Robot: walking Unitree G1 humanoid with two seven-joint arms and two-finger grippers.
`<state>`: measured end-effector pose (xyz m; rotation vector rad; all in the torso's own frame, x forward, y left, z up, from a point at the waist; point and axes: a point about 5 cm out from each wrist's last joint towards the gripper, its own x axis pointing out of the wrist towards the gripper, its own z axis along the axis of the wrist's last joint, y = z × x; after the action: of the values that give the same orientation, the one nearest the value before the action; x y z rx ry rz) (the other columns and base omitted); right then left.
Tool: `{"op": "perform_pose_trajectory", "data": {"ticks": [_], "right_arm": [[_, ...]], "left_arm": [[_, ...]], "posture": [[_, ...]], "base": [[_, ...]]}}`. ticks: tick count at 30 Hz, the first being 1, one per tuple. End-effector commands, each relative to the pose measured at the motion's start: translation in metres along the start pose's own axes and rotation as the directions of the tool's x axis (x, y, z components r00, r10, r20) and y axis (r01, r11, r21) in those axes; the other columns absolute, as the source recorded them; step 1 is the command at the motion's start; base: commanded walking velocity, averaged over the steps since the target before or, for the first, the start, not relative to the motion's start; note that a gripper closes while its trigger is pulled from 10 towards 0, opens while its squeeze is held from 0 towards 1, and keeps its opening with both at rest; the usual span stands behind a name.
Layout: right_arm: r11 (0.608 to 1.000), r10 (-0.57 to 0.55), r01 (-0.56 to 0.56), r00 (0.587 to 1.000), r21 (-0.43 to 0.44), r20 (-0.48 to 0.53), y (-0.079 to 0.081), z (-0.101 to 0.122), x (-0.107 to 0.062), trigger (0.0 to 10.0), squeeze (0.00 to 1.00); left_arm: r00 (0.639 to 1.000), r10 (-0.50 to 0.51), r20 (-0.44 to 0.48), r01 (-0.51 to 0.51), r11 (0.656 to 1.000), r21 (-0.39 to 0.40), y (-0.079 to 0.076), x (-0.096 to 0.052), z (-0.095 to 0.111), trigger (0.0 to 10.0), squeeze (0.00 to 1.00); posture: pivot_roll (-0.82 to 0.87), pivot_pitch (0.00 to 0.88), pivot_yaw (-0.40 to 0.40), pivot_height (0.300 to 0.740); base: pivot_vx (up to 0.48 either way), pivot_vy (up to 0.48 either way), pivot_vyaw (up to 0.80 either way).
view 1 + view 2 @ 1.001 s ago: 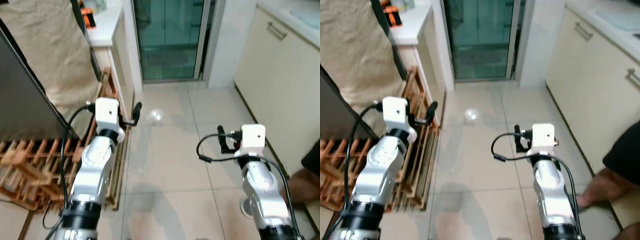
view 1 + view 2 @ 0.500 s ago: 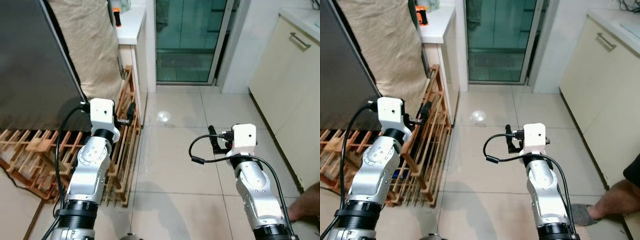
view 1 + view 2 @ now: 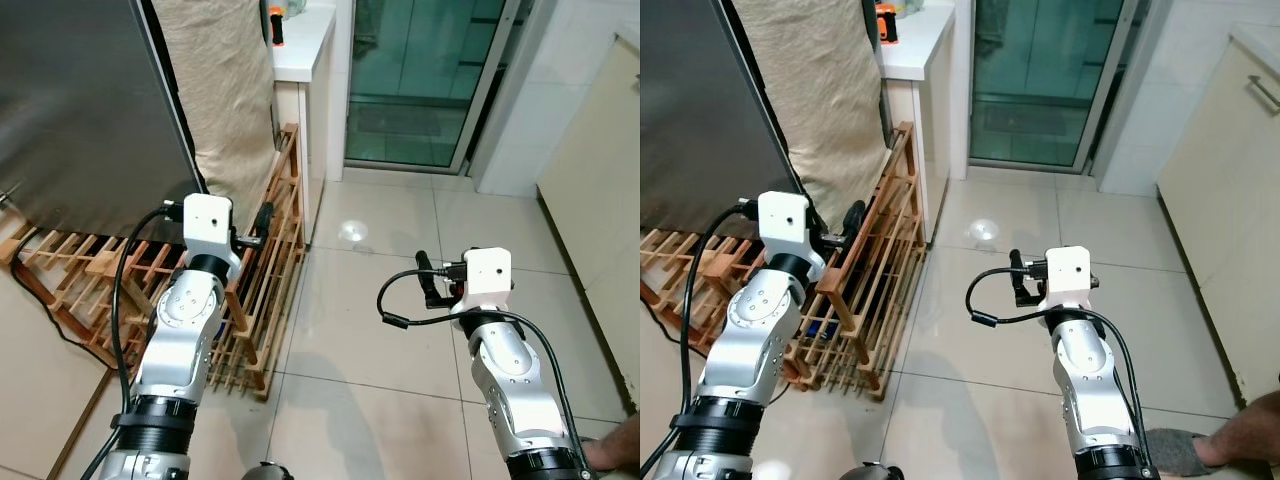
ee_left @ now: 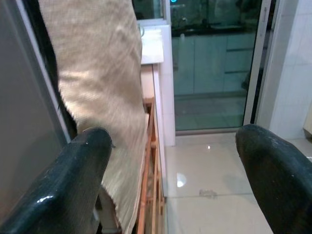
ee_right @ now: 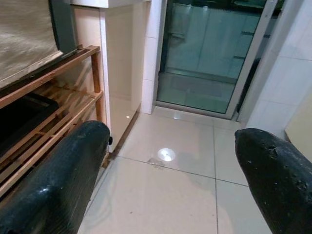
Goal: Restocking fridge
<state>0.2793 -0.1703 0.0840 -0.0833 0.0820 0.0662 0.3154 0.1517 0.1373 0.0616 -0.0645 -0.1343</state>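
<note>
- The fridge [image 3: 80,100] is standing at the robot's left as a broad dark grey face, well apart from both grippers and untouched by either.
- The left gripper [image 4: 175,170] is hanging in the air with its fingers spread wide and holding nothing, over a wooden rack [image 3: 265,290] standing low beside the fridge.
- The right gripper [image 5: 170,180] is hovering over the pale tiled floor [image 3: 400,230], its fingers also wide apart and empty.
- A beige cloth [image 3: 225,90] is draping down between the fridge and a white counter [image 3: 305,45].
- A glass sliding door [image 3: 430,80] is standing straight ahead.
- An orange object on the counter is too small for reading any writing, and no labels are legible elsewhere.
- A person's foot [image 3: 1200,450] is resting on the floor at the right.
</note>
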Motion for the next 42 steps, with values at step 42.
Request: {"op": "perform_pose_trajectory", "data": {"ticks": [42], "right_arm": [[0.989, -0.148, 0.147, 0.983, 0.013, 0.11, -0.029, 0.022, 0.002, 10.0, 0.0]], "left_arm": [[0.998, -0.038, 0.041, 0.043, 0.991, -0.123, -0.018, 0.018, 0.019, 10.0, 0.0]], "posture": [[-0.11, 0.0, 0.053, 0.74]], "base": [[0.046, 0.166, 0.04]]}}
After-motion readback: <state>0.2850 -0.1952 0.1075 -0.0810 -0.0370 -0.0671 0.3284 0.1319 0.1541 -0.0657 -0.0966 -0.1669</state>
